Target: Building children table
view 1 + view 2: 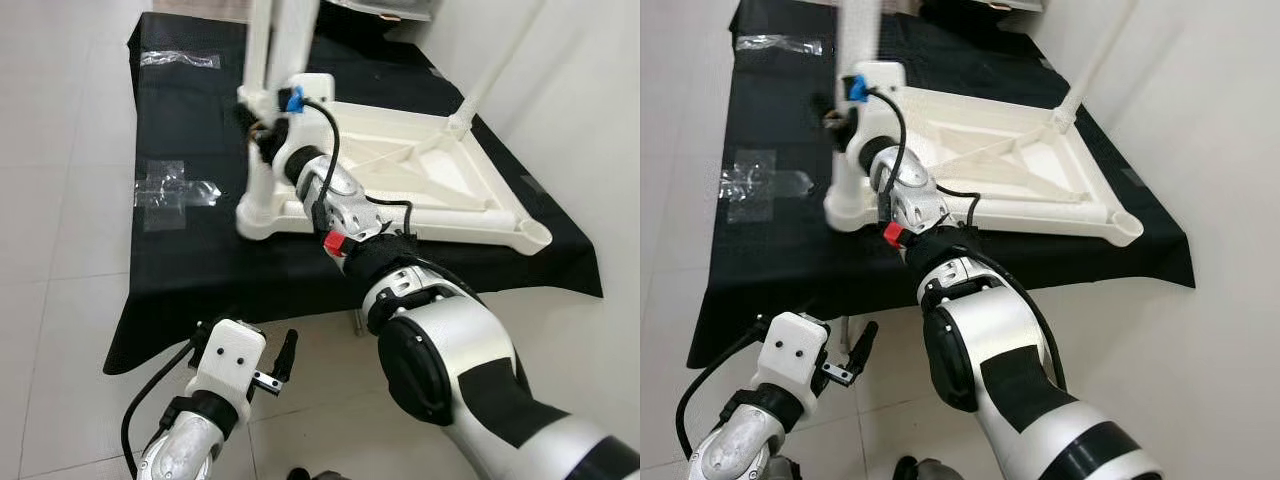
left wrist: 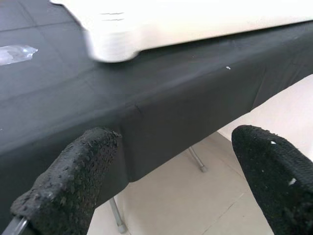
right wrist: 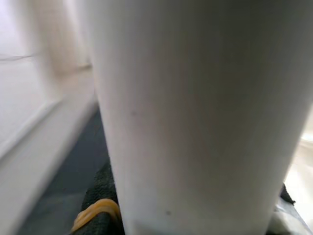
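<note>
The white children's table (image 1: 440,170) lies upside down on the black cloth (image 1: 190,255). The right gripper (image 1: 262,128) seems clamped around a table leg (image 3: 195,112), fingers mostly hidden. The left gripper (image 1: 278,362) hangs open below the cloth's edge.

Your upturned table top (image 1: 440,165) looks smooth cream plastic with a slight sheen; its leg (image 3: 195,117) is matt white. The surface wears matt black cloth (image 1: 200,270). Left gripper fingertips (image 2: 73,186) show rough, pebbled black rubber.
</note>
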